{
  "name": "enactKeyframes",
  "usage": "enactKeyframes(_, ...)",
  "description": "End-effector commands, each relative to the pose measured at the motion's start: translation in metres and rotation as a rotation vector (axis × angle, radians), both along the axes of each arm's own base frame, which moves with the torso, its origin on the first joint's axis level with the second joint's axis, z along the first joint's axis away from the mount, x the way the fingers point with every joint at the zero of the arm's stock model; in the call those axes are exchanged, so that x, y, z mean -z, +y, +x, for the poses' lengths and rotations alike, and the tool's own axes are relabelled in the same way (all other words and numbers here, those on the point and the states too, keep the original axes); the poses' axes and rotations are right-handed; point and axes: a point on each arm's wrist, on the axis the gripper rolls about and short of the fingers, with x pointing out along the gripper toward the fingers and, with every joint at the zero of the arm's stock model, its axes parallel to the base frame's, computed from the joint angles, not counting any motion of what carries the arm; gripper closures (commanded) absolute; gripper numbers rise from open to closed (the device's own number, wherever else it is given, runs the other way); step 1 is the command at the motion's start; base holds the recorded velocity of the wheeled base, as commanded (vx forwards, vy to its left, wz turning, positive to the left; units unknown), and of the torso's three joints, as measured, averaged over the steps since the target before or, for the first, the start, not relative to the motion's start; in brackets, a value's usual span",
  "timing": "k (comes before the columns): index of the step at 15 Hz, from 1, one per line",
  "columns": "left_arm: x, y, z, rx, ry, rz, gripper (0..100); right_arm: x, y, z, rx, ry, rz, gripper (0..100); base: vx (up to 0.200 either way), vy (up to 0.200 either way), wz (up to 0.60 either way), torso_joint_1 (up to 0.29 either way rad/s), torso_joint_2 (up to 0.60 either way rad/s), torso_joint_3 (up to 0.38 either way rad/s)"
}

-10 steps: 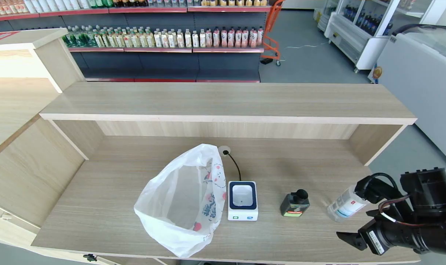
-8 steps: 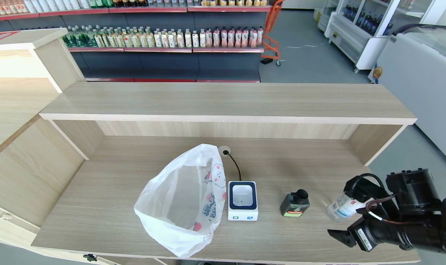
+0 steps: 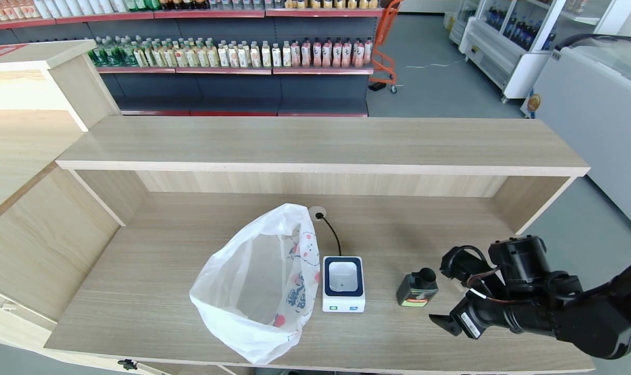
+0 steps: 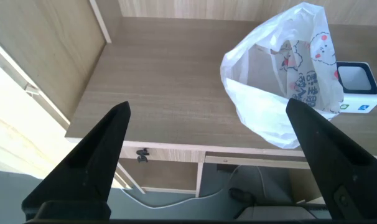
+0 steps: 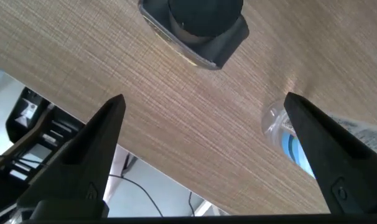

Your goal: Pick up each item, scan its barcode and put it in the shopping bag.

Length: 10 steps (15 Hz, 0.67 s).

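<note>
A white plastic shopping bag (image 3: 252, 291) stands open on the wooden counter (image 3: 153, 281), and the left wrist view shows the bag (image 4: 269, 106) too. Right of it sits the white barcode scanner (image 3: 343, 284), and further right a small dark bottle (image 3: 417, 289) with a black cap. My right arm (image 3: 508, 310) hangs low just right of that bottle. My right gripper (image 5: 204, 102) is open and holds nothing, with the dark bottle (image 5: 198, 25) ahead of its fingertips. A clear water bottle (image 5: 291, 134) lies beside one finger. My left gripper (image 4: 207, 106) is open, high over the counter's front left.
A raised shelf (image 3: 320, 146) and side walls enclose the counter's back and sides. The scanner's black cable (image 3: 332, 232) runs to a hole at the back. Bare counter surface lies left of the bag. Store shelves with drinks stand behind.
My right arm has moved left along the counter's front toward the dark bottle. It now covers the clear bottle in the head view. Nothing on the counter has moved.
</note>
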Motion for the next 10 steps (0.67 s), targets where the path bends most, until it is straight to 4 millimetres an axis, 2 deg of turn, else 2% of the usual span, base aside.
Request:
enactKeyframes(1,0.000,0.000,0.000,-0.001,0.000,0.000,0,0.013,0.007,0.013,-0.018,0.012,-0.010,0,0.000,0.000,0.00,0.000,0.00,0.000)
enactKeyframes(7,0.000,0.000,0.000,-0.001,0.000,0.000,0,0.022,0.032,0.041,-0.073,-0.025,0.011,0,0.000,0.000,0.00,0.000,0.00,0.000)
enactKeyframes(10,0.000,0.000,0.000,-0.001,0.000,0.000,0,0.028,0.037,0.045,-0.102,-0.014,0.026,0,0.000,0.000,0.00,0.000,0.00,0.000)
